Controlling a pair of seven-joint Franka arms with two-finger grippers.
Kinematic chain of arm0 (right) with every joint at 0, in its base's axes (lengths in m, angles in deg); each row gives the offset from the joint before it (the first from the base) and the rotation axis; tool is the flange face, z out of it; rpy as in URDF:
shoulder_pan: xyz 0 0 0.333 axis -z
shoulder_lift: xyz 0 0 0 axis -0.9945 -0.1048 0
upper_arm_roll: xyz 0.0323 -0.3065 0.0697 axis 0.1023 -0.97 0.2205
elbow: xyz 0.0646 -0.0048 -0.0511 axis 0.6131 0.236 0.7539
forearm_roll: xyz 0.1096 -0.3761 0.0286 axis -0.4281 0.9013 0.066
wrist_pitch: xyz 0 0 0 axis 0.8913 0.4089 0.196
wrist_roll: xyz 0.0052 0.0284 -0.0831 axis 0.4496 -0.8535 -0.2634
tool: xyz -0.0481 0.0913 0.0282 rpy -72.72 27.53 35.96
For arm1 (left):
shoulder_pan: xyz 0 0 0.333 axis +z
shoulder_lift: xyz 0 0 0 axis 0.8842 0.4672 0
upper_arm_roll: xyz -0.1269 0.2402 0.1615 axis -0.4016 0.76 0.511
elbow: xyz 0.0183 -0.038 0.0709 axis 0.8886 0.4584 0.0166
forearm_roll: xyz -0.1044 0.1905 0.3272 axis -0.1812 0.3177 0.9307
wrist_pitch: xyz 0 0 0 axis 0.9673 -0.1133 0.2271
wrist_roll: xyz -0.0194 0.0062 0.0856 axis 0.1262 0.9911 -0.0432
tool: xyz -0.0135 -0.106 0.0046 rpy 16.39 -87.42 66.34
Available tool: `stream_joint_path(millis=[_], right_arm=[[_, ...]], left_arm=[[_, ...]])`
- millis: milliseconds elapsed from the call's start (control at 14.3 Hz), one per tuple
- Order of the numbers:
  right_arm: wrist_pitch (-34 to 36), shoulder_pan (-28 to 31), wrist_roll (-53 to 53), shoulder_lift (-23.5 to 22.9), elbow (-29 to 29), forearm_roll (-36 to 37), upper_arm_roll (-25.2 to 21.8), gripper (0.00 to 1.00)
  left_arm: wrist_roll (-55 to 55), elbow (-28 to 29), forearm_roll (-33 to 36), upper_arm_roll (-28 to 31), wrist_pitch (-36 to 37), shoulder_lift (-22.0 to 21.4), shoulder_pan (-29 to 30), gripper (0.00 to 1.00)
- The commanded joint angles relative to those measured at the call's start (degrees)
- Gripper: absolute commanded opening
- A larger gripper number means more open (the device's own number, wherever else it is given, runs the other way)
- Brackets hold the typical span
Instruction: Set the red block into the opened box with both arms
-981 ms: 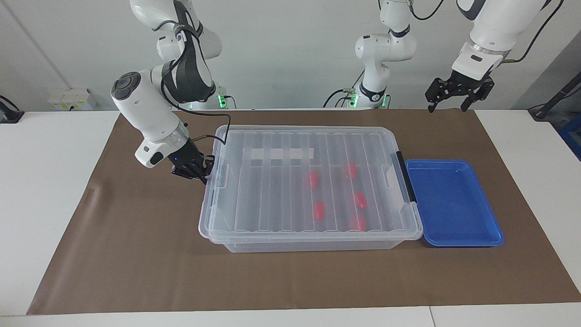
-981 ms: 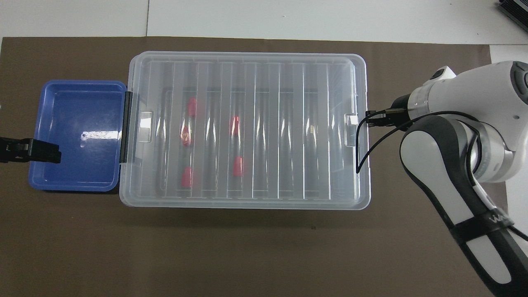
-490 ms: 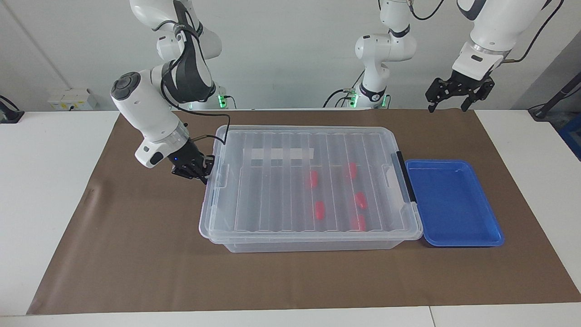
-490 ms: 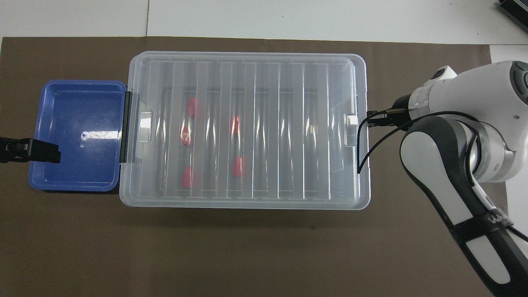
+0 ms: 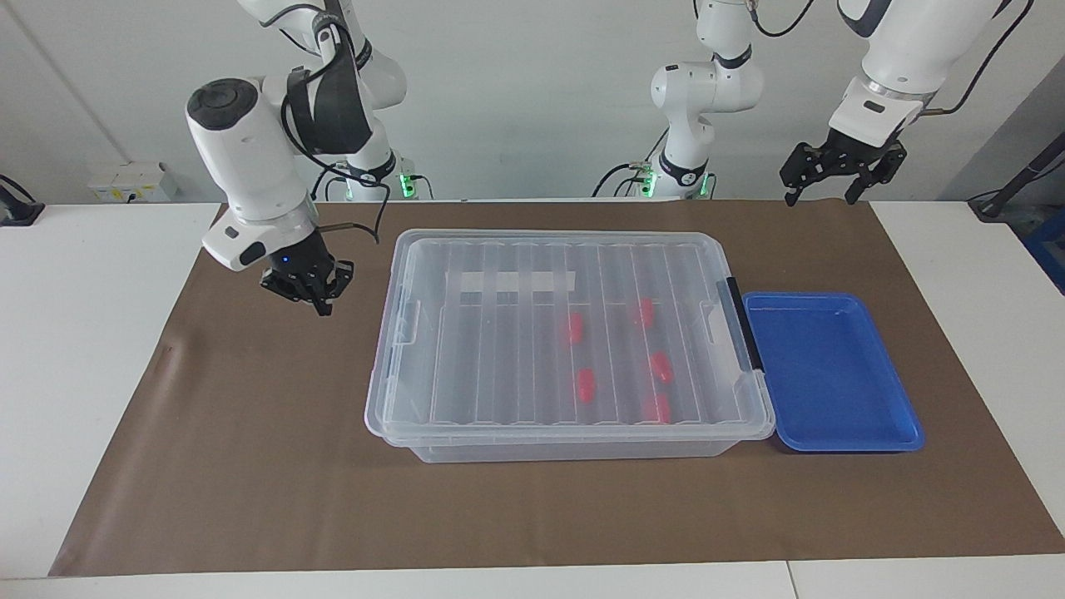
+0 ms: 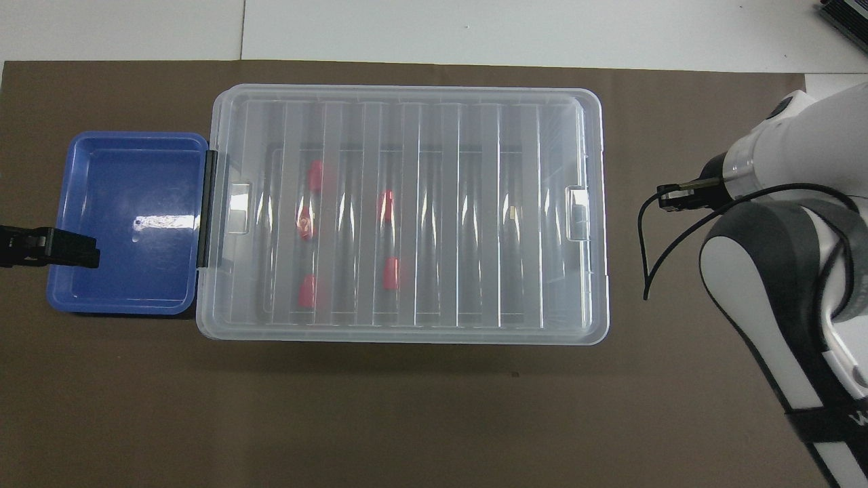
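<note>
The clear box (image 5: pixel 566 450) stands in the middle of the brown mat with its ribbed lid (image 5: pixel 499 349) lying flat on it. Through the lid I see several red blocks, among them one red block (image 5: pixel 574 327) near the middle and another (image 5: pixel 657 408) by the wall farthest from the robots; in the overhead view a red block (image 6: pixel 390 272) shows too. My right gripper (image 5: pixel 321 306) hangs over the mat, off the box's end latch (image 5: pixel 408 320), touching nothing and holding nothing. My left gripper (image 5: pixel 819 198) waits open, high over the mat's edge.
A shallow blue tray (image 5: pixel 832 441) lies against the box's black handle (image 5: pixel 743 324), toward the left arm's end. The brown mat (image 5: pixel 250 466) covers most of the white table. A cable (image 6: pixel 647 271) loops from the right wrist.
The right gripper has come off the box's end latch, risen and drawn back toward the right arm's end of the table. The box, lid and left arm have not moved.
</note>
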State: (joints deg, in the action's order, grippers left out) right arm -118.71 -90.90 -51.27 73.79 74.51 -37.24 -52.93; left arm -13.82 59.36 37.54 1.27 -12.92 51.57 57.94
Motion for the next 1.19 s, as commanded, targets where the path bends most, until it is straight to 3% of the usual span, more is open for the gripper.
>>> stream_joint_path(millis=[0,420,1121], right_arm=[[5.37,1.56,-0.75,2.23,-2.50,1.25,0.03,1.00],[19.96,5.95,-2.59,3.38,-11.02,1.25,-0.41,1.00],[20.42,7.36,-2.51,3.82,-10.85,1.69,0.12,1.00]], left_arm=[[0.31,0.81,-0.71,0.36,-0.35,-1.09,-0.45,1.00],[0.31,0.90,-0.71,0.36,-0.44,-1.09,-0.54,1.00],[0.31,0.90,-0.71,0.45,-0.53,-1.09,-0.54,1.00]])
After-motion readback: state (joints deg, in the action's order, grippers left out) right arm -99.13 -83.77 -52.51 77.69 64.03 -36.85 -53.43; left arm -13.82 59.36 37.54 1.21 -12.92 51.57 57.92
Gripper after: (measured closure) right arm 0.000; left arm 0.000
